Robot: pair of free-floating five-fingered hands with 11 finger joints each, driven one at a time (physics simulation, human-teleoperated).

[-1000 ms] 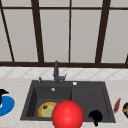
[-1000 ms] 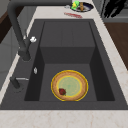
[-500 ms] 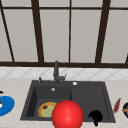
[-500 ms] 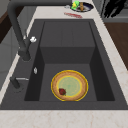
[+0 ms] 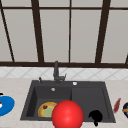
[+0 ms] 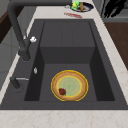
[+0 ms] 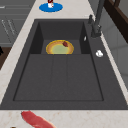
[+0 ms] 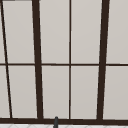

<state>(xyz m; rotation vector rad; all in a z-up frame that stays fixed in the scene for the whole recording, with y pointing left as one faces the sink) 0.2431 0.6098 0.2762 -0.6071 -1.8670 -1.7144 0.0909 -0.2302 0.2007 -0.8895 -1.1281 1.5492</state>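
My right hand (image 5: 95, 116) hangs low in front of the sink's front right corner; in the left side view it is the black shape (image 6: 113, 8) at the far right, beyond the counter's edge. It holds nothing that I can see. A thin black sliver of my left hand (image 5: 1, 94) sits at the picture's left edge, just above a blue plate (image 5: 6, 105). A big red ball (image 5: 67, 115) fills the foreground, covering the front rim of the dark sink (image 5: 87, 96). A yellow plate (image 6: 69, 85) with a small red piece (image 6: 62, 91) lies in the left basin.
A black tap (image 5: 56, 71) stands behind the basin. The blue plate (image 7: 50, 7) carries a small red and white thing. On the right counter lie a red strip (image 5: 116, 105) and a dark bowl (image 6: 81, 6) of food. A window (image 8: 70, 62) spans the back wall.
The black shape of my left hand above the blue plate has slid left, almost out of the front view. Nothing else has moved.
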